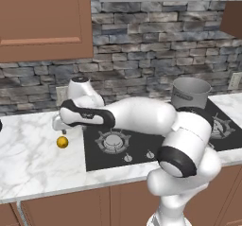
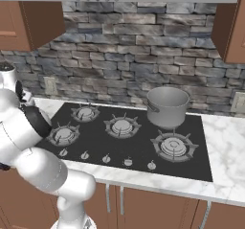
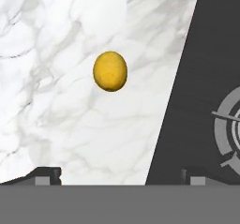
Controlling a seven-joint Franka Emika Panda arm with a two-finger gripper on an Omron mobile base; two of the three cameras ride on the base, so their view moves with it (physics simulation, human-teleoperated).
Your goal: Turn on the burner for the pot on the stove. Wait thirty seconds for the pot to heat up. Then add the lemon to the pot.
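The lemon (image 1: 62,142) lies on the white marble counter just left of the stove (image 1: 137,149). My gripper (image 1: 60,127) hangs a little above it, pointing down. In the hand view the lemon (image 3: 110,71) sits above the middle, ahead of the open gripper (image 3: 121,176), whose fingertips (image 3: 47,175) stand wide apart with nothing between them. The stove edge (image 3: 206,78) runs down the right side there. The grey pot (image 2: 167,107) stands upright on the stove's (image 2: 143,146) back right burner, and it shows behind my arm as pot (image 1: 190,93).
A row of small silver knobs (image 2: 106,159) lines the stove's front edge. A stone wall (image 2: 124,55) backs the counter, with wooden cabinets (image 1: 42,21) above. A front left burner (image 1: 113,142) lies just right of the lemon. Bare marble counter (image 1: 28,159) spreads to the left.
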